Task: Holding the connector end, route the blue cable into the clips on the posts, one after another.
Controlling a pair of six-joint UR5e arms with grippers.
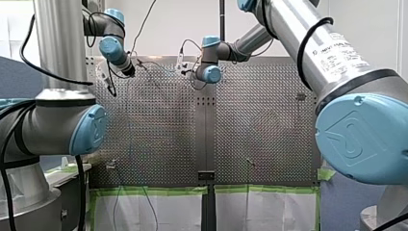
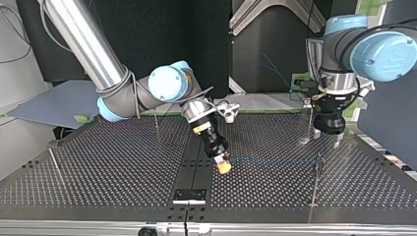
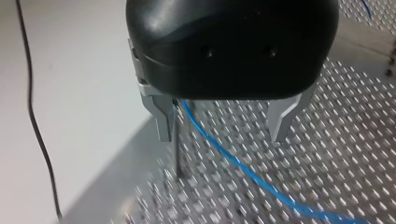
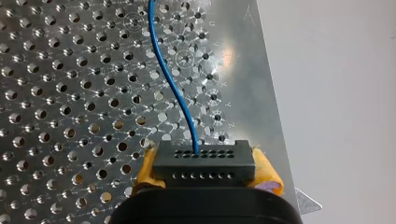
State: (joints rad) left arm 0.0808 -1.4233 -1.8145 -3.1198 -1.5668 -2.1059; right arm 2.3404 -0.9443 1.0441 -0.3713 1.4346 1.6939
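Note:
My right gripper (image 4: 204, 186) has its yellow pads (image 4: 268, 175) shut on the black connector (image 4: 204, 163). The blue cable (image 4: 170, 79) leaves the connector and runs ahead over the perforated plate. In the top view this gripper (image 2: 223, 166) hangs low over the table's middle, and the cable (image 2: 275, 160) stretches from it toward a thin post (image 2: 317, 172) at the view's right. My left gripper (image 3: 224, 137) is open, its metal fingers (image 3: 163, 119) apart. The cable (image 3: 224, 154) passes between them, and a thin post (image 3: 176, 151) stands right beside one finger. In the top view my left gripper (image 2: 328, 129) hovers near the view's right.
More thin posts stand on the perforated table (image 2: 108, 167): one at the top view's left edge (image 2: 53, 160), one behind the middle (image 2: 156, 118), one by my left gripper (image 2: 311, 120). A black bracket (image 2: 189, 195) sits at the near edge. A black wire (image 3: 35, 116) hangs beside the table.

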